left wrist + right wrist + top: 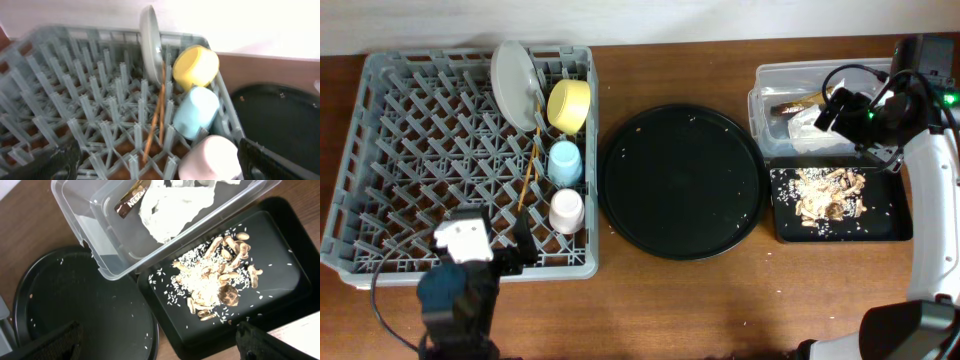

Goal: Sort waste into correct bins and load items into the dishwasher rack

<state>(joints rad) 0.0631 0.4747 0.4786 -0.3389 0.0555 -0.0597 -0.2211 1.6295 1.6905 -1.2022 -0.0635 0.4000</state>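
The grey dishwasher rack (430, 150) holds the grey-green plate (513, 80) on edge, the yellow bowl (569, 104), the blue cup (565, 162), the pink cup (566, 210) and two chopsticks (529, 170). My left gripper (517, 245) hangs open and empty over the rack's front, beside the pink cup (210, 157). The clear tub (775, 75) holds white tissue (170, 207) and the brown-and-gold wrapper (131, 197). The black rectangular tray (890, 225) holds beige food scraps (220, 280) and rice. My right gripper (835, 112) is open and empty above the tub and tray.
A large round black tray (681, 180) with a few rice grains lies between the rack and the bins. The tub and the rectangular tray touch each other at the right. The table's far edge meets a white wall.
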